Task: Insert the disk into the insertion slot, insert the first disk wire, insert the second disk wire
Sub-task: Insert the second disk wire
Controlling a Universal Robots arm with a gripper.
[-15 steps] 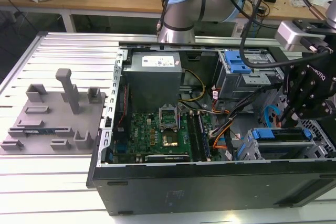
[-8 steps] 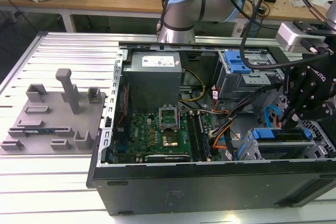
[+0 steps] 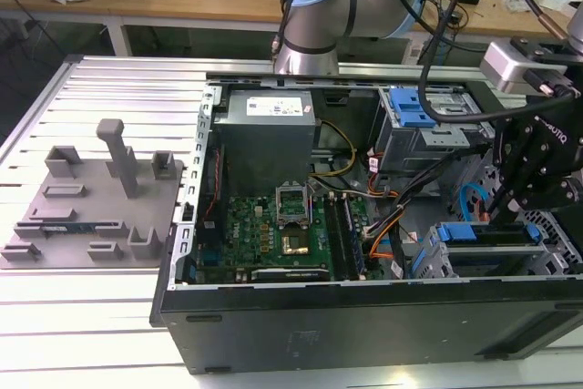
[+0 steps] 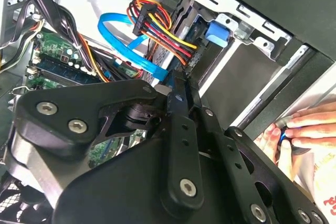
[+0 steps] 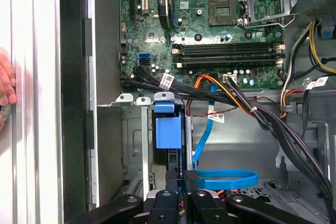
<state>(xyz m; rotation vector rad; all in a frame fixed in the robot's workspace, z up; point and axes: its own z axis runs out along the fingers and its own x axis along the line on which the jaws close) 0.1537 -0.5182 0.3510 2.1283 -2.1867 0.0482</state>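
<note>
One disk (image 5: 168,132) in its blue carrier sits inside the one insertion slot (image 5: 137,145), with one gripper (image 5: 182,179) just beside its rear end, fingers nearly together on what I cannot tell, one flat blue cable (image 5: 227,178) looping near the slot and one person's hand (image 4: 302,129) resting outside the case.

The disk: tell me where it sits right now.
In the exterior view the disk stands on edge in the insertion slot at the case's right end, under the hand, right of the motherboard.
</note>
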